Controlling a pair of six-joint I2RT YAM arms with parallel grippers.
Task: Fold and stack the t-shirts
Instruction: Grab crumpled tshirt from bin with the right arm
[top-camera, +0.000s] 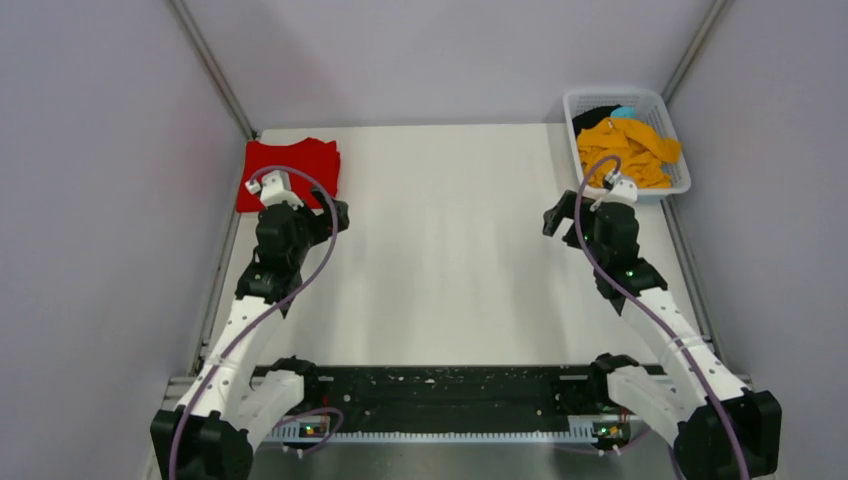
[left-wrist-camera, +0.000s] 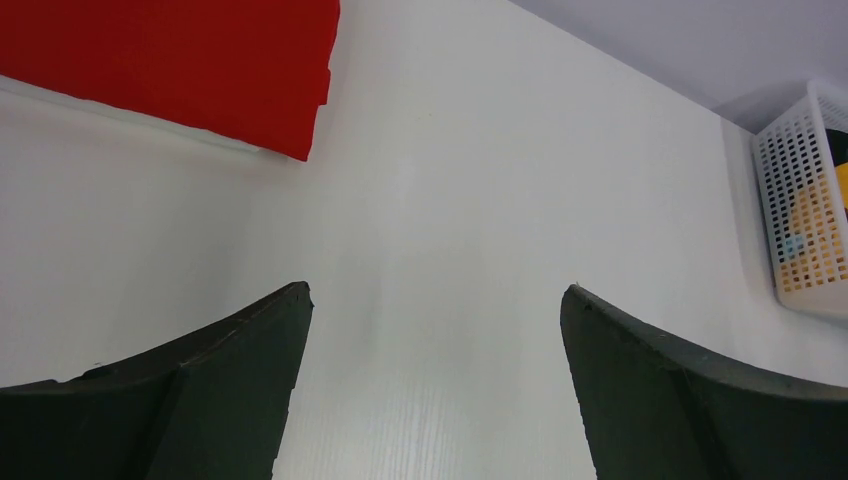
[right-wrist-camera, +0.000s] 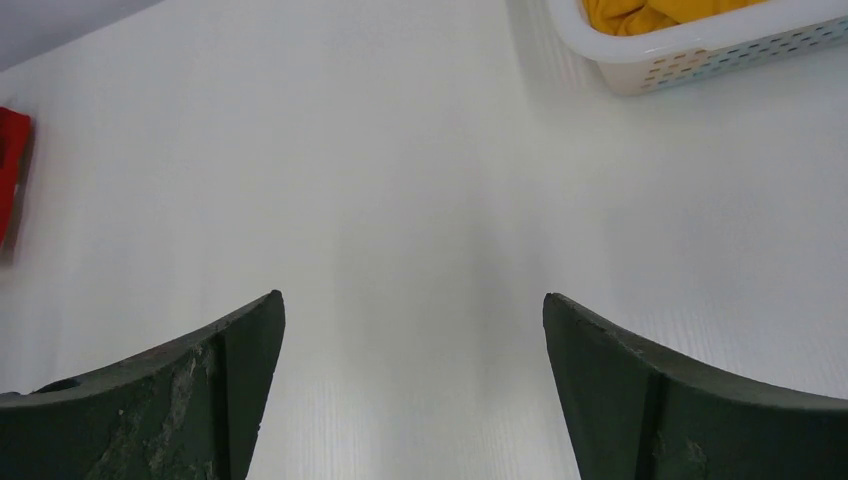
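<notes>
Gaping wide, seemingly empty: left claw (left-wrist-camera: 436, 287), right claw (right-wrist-camera: 413, 295)

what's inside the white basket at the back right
The basket holds a crumpled orange-yellow t-shirt on top; bits of cyan-blue cloth and black cloth show at the far end. The rest of those, and anything beneath, is covered.

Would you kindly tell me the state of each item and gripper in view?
red t-shirt: folded, lying flat at far left.
white basket: upright, holding unfolded shirts.
orange-yellow t-shirt: crumpled, topmost in it.
black t-shirt: crumpled, mostly buried.
cyan-blue t-shirt: mostly buried, only a scrap shows.
left gripper: jaws open, empty.
right gripper: jaws open, empty.
</notes>
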